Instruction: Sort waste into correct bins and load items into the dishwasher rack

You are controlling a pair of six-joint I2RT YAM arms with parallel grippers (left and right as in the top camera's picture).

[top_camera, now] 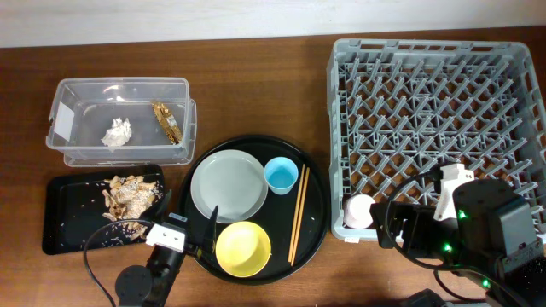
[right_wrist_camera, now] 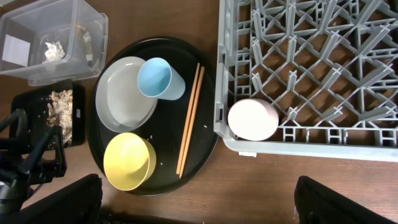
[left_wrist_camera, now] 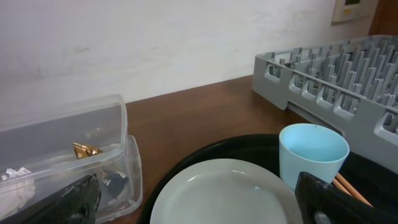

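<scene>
Most likely a robotics lab or test room, staged as a kitchen clean-up station. Judged from the left arm [top_camera: 153,263] with its loose cable and the right arm [top_camera: 490,226], black with green indicator lights, both at the near edge of a dark brown wooden table [top_camera: 256,85]. Backed by a plain white wall [left_wrist_camera: 155,43] carrying a pale wall panel [left_wrist_camera: 353,9]. Dressed with kitchen ware: a grey dishwasher rack [top_camera: 426,43], a round black tray [top_camera: 312,213] holding a plate [top_camera: 228,186], a yellow bowl [top_camera: 243,249], a light-blue cup [top_camera: 281,176] and chopsticks [top_camera: 298,213], plus a clear tub [top_camera: 119,82] and a shallow black tray [top_camera: 72,213] with scraps in them
</scene>
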